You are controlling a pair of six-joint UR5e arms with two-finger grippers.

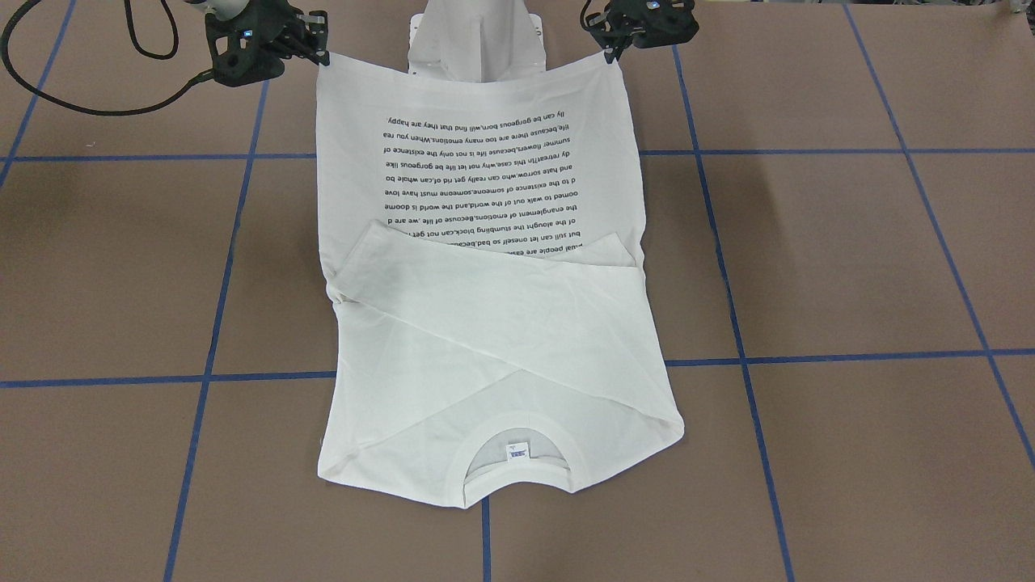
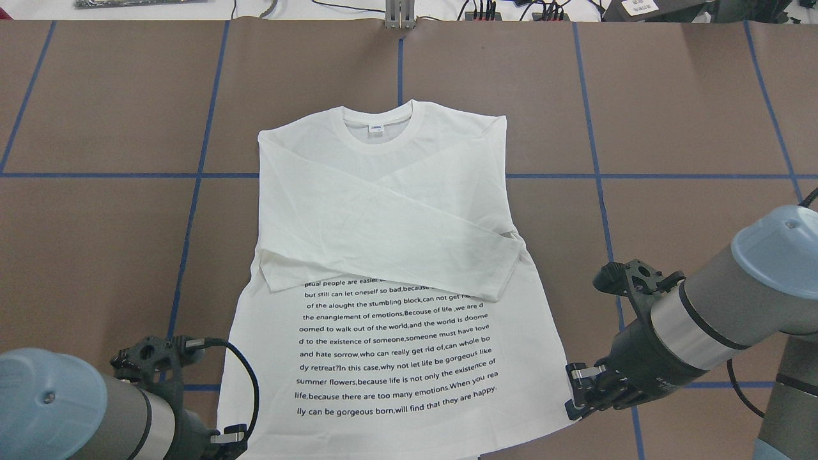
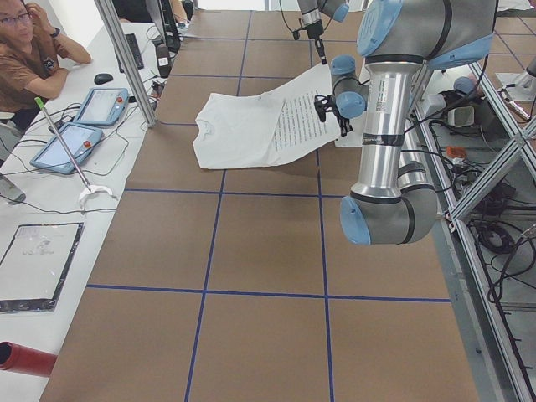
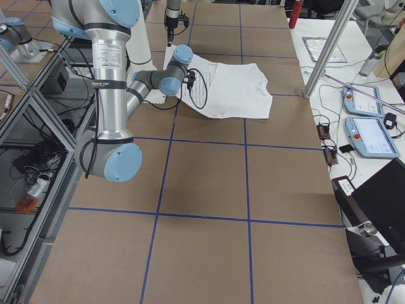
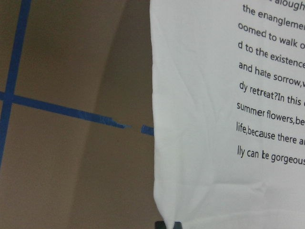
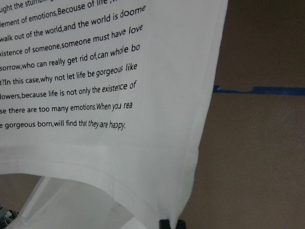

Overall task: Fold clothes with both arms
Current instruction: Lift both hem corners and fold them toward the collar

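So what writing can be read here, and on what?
Shirt, last line: "lly can be gorgeous born,will find that they are happy."
Shirt, line above: "life,because there are too many emotions.When you rea"
Nine more lines above, mostly legible.
Neck label: too small to read.

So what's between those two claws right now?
Only the shirt: its bottom hem runs from the left claw to the right claw, each pinching a corner. Clearest in the front-facing view.

Shirt (image 2: 396,211) print: "will find that they are happy."
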